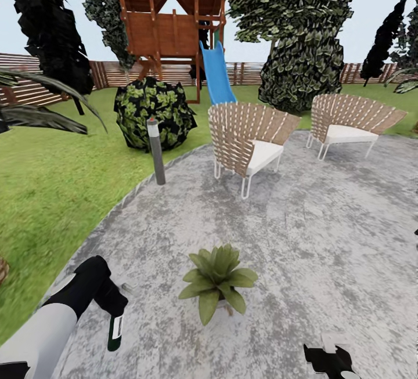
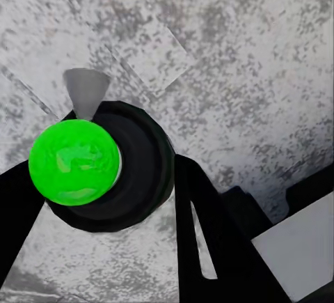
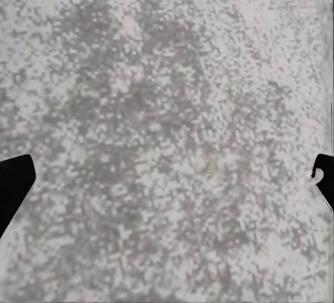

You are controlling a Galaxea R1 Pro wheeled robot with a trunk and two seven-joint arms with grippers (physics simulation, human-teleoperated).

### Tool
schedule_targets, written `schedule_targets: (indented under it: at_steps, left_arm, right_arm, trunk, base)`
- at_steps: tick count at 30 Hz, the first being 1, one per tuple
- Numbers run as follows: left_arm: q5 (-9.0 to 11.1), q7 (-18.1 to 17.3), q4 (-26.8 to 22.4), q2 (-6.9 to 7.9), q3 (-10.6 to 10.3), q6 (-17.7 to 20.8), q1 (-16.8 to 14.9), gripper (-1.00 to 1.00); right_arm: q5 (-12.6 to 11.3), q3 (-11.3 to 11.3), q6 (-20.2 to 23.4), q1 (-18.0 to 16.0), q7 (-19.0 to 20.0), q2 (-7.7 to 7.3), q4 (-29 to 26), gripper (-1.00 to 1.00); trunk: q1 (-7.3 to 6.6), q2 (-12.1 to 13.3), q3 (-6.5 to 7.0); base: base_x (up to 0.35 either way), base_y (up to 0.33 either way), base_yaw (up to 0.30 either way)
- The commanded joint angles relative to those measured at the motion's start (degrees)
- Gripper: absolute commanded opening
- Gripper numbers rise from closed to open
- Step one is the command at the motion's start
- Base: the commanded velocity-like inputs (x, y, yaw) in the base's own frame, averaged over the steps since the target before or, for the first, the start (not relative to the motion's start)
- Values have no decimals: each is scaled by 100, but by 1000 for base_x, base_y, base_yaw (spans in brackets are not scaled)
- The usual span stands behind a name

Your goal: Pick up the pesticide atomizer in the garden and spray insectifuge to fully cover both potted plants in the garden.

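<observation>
The pick-up looked done: the left gripper [image 1: 116, 304] had its fingers clamped on the pesticide atomizer [image 1: 115, 332], the bottle hanging from them above the grey patio [image 1: 325, 234], green top [image 2: 73, 162] sitting between the 2 fingers. 1 potted plant [image 1: 216, 280] stood near, on the patio between the two grippers and apart from the bottle. The right gripper [image 1: 331, 361] had fingers spread wide, holding nothing. Spraying both plants apparently remained.
</observation>
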Motion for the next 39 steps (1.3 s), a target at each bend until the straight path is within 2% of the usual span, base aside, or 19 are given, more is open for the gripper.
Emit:
schedule_targets:
  at_steps: [1,6,24,32,34,39]
  left_arm:
    - [-47,-9,-7,0,24,34,-1,-100]
    - [-47,75,2,12,15,14,9,-100]
    - [-12,81,8,20,24,-5,17,-100]
    - [1,79,8,19,12,-21,22,-100]
    - [-1,77,15,21,12,-128,25,-100]
    - [-45,61,83,26,-1,-750,26,-100]
  right_arm:
    - [-29,49,-5,-2,-23,0,-4,100]
    - [-29,55,2,-2,-16,7,-4,100]
    - [-33,49,4,-2,-14,15,-4,100]
    - [-37,49,4,-2,-15,10,-4,100]
    - [-31,49,4,-2,-15,9,-1,100]
    - [-28,49,4,-2,-15,2,6,100]
  trunk:
    - [3,-2,-1]
    - [3,-2,7]
    - [3,-2,7]
    - [3,-2,25]
    - [3,-2,32]
    - [3,-2,47]
  base:
    - [338,0,-264]
    - [153,0,-110]
    - [5,0,-1]
    - [262,96,-196]
    - [314,117,-282]
    - [313,109,-260]
